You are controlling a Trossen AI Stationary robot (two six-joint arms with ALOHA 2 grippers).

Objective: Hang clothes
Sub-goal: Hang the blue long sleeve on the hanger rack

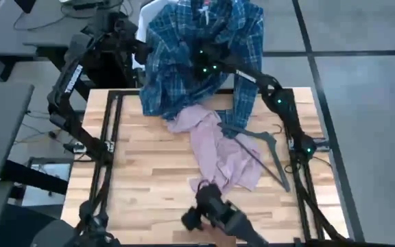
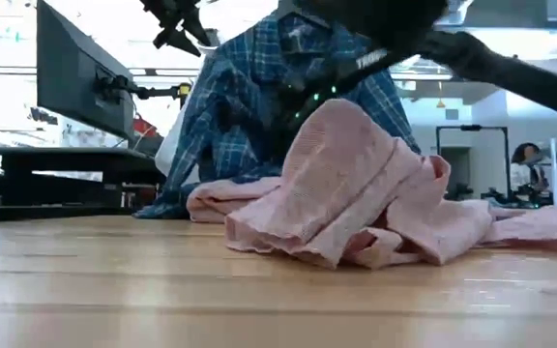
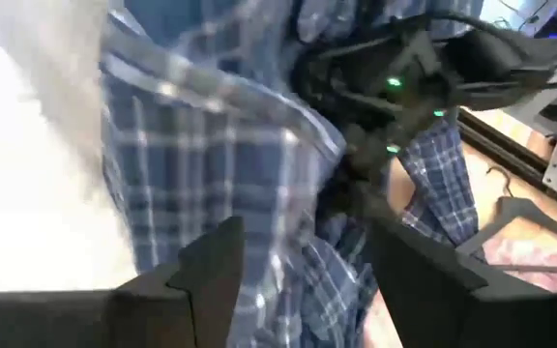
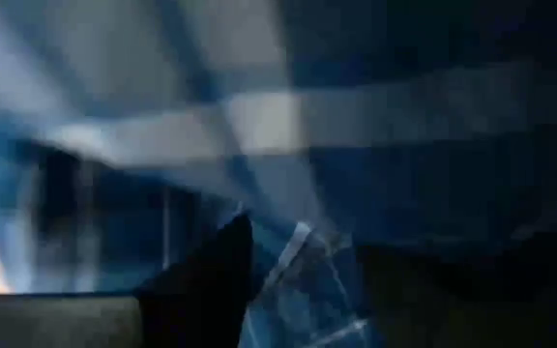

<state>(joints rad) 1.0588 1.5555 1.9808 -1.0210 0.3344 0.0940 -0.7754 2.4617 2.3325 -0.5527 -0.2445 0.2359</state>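
Observation:
The blue-and-white plaid shirt [image 1: 184, 62] hangs at the table's far edge, and its lower part [image 2: 177, 198] trails onto the tabletop. A white shirt [image 3: 37, 174] shows beside it. The pink shirt [image 1: 218, 151] lies crumpled on the table's middle [image 2: 356, 184]. My right gripper [image 4: 303, 280] is open and pushed into the plaid cloth; its arm [image 1: 252, 75] reaches over from the right. My left gripper [image 3: 307, 280] is open, up at the far left [image 1: 141, 46], facing the plaid shirt [image 3: 211, 174] and apart from it. My right gripper is pushed into the hanging plaid shirt, slanting down from the table's right side. A bit of plaid cloth [image 4: 307, 271] lies between its two parted fingers. Cloth fills the view, so I cannot tell which part of the shirt this is.
A flat grey hanger [image 1: 266, 154] lies on the table's right part, partly under the pink shirt. Black frame rails [image 1: 108, 137] run along the table's left and right sides. Another dark robot arm reaches over the near edge. Bare wood shows at the near left.

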